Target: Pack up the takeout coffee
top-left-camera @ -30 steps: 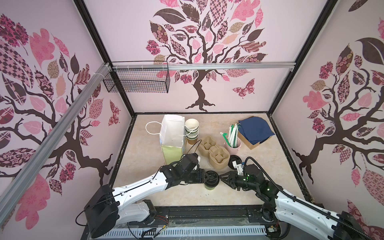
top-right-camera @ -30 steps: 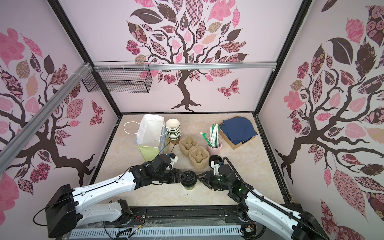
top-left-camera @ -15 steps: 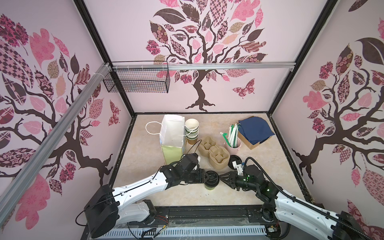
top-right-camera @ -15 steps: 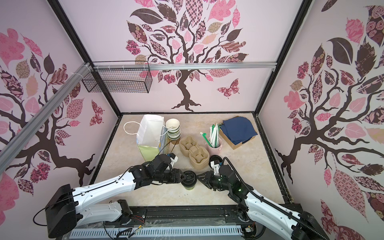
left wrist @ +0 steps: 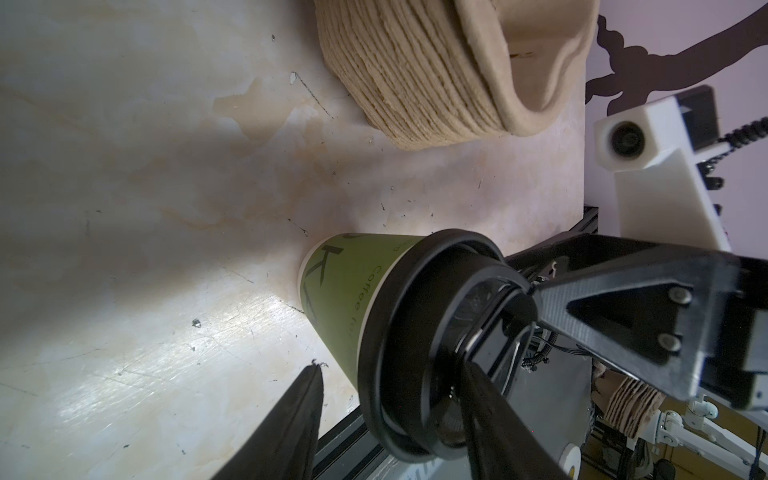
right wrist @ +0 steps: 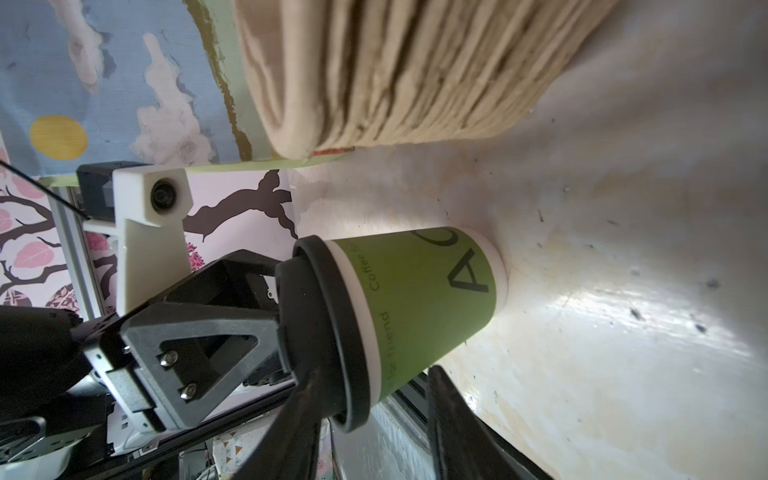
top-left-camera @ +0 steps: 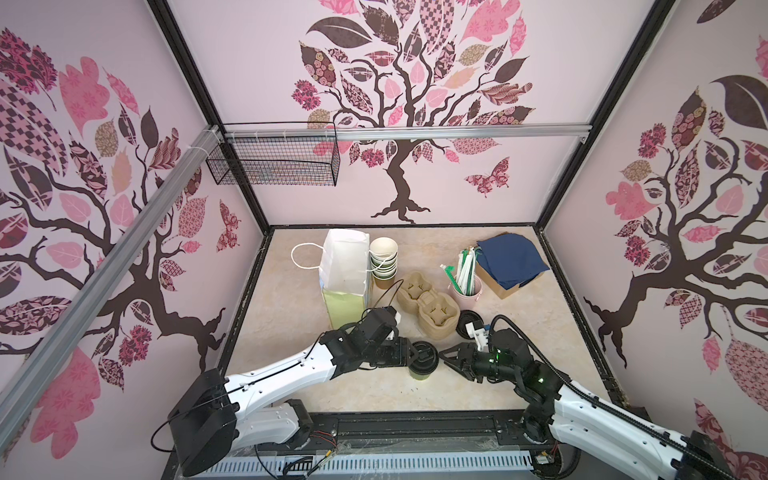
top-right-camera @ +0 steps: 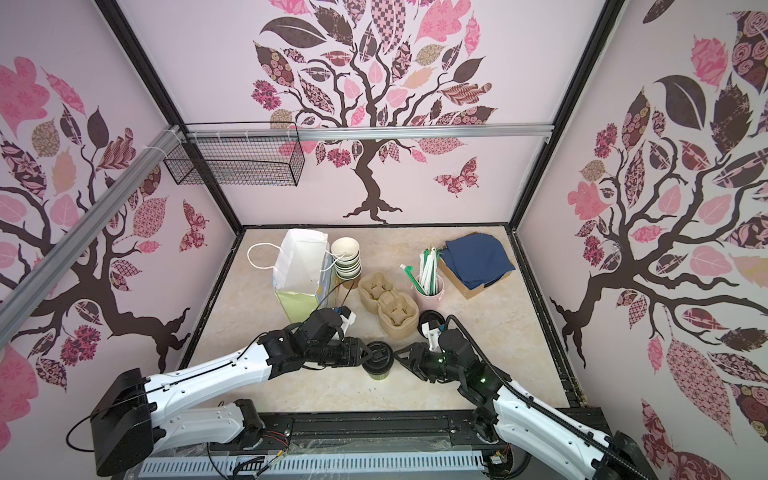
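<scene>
Nothing much has moved since a moment ago. The coffee cup [top-left-camera: 423, 362] stands on the same spot of the table [top-left-camera: 291, 332], and both arms sit where they were.

The cup is between the two pincers, right at their tips. The left pincer [top-left-camera: 410, 356] is turned on its side and about half open. Its top finger [left wrist: 494, 415] reaches over the black lid [left wrist: 436, 332]. Its bottom finger [left wrist: 295, 415] sits beside the green wall with a thin gap. It holds nothing. The right pincer [top-left-camera: 448, 358] is turned the same way, with its jaws apart and one above the other by the cup. It holds nothing too. I cannot tell if the top fingers press on the lid.

I think the job now is to push the lid on tight and then pick the cup up. To do it well, push straight down and softly, so the cup does not tip toward the other pincer. For the lift, one pincer should turn flat and put a finger on each side of the green wall, just under the lid. It should squeeze gently, because paper bends. The other pincer should back away first. The cup must stay upright.

The brown cup trays [top-left-camera: 428, 309] wait just past both pincers' tips, and the paper bag [top-left-camera: 345, 270] is farther off past the left pincer.

The cup says "Coffee" and "friend" in small letters, with a big "A" and "K". I cannot read a whole brand name.
</scene>
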`<state>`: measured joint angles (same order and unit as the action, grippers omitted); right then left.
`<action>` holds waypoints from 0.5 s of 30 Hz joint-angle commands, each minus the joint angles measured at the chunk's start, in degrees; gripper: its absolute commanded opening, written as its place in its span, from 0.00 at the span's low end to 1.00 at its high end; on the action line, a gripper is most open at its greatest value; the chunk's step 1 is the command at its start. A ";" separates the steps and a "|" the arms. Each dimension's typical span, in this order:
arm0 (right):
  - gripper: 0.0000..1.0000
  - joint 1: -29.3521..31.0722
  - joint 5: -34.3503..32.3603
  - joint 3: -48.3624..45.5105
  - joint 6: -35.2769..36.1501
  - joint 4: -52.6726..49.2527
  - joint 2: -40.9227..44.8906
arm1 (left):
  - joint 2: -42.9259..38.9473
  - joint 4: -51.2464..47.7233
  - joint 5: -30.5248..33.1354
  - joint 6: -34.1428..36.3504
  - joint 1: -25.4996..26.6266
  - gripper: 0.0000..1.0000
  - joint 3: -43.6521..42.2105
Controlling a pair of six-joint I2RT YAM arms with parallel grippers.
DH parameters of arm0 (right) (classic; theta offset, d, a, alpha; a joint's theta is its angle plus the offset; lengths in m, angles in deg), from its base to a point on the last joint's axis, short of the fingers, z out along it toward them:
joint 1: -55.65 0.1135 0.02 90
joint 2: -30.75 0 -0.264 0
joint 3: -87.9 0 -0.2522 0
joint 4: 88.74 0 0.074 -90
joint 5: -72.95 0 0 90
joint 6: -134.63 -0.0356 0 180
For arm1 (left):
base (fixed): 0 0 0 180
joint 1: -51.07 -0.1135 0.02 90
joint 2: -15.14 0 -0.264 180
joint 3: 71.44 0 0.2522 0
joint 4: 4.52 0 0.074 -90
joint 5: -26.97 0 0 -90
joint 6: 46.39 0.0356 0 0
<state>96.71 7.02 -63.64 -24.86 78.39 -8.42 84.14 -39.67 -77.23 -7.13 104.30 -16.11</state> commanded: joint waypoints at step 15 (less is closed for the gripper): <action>0.49 -0.10 12.59 1.74 12.25 -4.13 -3.17 | 0.52 -3.13 1.45 1.17 -0.49 0.56 0.18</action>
<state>96.71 17.84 -63.18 -13.39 71.35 -10.85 84.14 -39.74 -77.25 -7.11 104.28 -16.11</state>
